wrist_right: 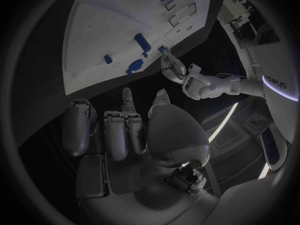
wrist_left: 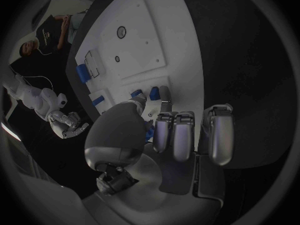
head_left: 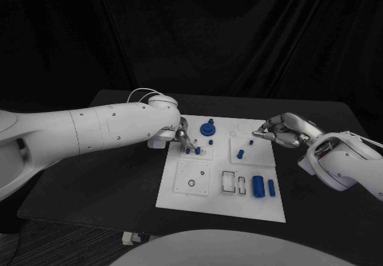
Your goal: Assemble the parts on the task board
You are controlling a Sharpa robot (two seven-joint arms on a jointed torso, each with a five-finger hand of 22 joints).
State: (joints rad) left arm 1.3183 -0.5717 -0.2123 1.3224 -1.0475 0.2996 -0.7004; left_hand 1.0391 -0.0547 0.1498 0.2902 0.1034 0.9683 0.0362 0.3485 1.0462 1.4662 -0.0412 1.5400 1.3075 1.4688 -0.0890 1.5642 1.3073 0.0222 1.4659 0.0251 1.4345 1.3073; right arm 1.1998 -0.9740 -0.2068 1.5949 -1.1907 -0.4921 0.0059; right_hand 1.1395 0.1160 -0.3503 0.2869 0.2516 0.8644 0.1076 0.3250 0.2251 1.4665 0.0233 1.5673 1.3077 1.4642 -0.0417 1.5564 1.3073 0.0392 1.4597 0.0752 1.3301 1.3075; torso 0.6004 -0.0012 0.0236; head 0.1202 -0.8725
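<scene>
The white task board lies in the middle of the black table. My left hand hovers over its left edge with nothing seen between thumb and fingers. Just beyond its fingertips two blue pegs stand in the board, also seen in the left wrist view. A round blue part stands near the board's far edge. My right hand hangs over the board's far right edge, fingers curled, nothing seen in them. Small blue pieces sit on the board in front of it.
A large blue cylinder and a thinner blue piece lie at the board's near right. Empty rectangular slots sit beside them, and a square plate with holes at the near left. Black table surrounds the board.
</scene>
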